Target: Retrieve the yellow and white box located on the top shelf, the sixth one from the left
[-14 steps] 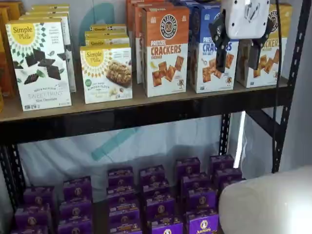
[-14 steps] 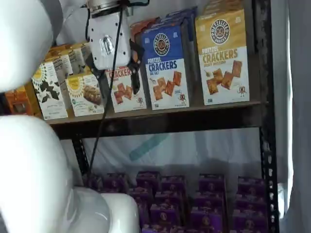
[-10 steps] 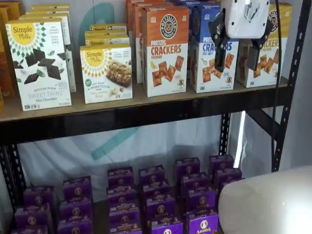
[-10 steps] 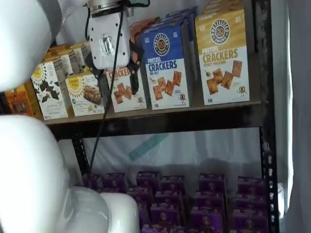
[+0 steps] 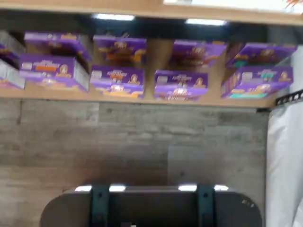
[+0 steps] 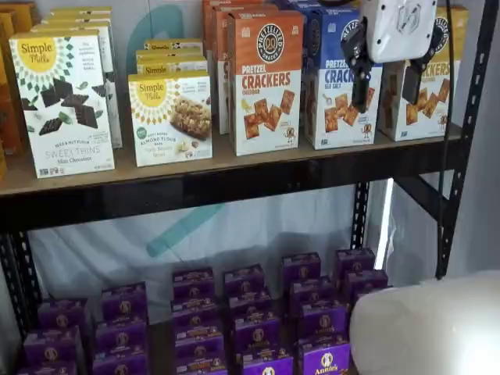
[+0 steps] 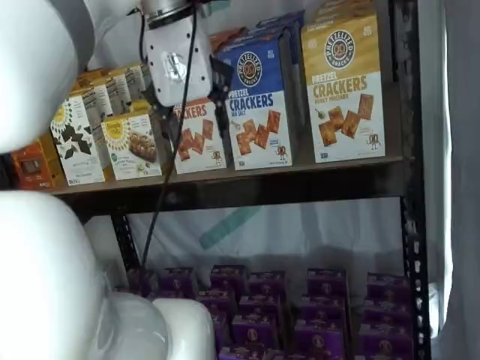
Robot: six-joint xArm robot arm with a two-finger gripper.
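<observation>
The yellow and white box [image 7: 345, 88], a Pretzel Crackers carton with a yellow top, stands at the right end of the top shelf [image 7: 255, 180]. In a shelf view the white gripper body partly hides the box [image 6: 436, 111]. My gripper [image 6: 387, 87] hangs in front of the top shelf [image 6: 234, 166], open and empty. One black finger lies over the blue-topped carton [image 6: 332, 86] and the other over the yellow box. In a shelf view the gripper [image 7: 191, 124] shows in front of the orange-topped carton [image 7: 196, 139], well left of the yellow box.
Simple Mills boxes [image 6: 66, 101] fill the left of the top shelf. Small purple boxes [image 6: 254, 312] fill the lower shelf and show in the wrist view [image 5: 118, 71] above a grey plank floor. Black perforated uprights [image 7: 409, 150] frame the right side. My white arm [image 7: 45, 247] bulks at the left.
The gripper has moved a little to the right and slightly up in both shelf views, closer to the yellow box. Its fingers stay apart. No box has moved.
</observation>
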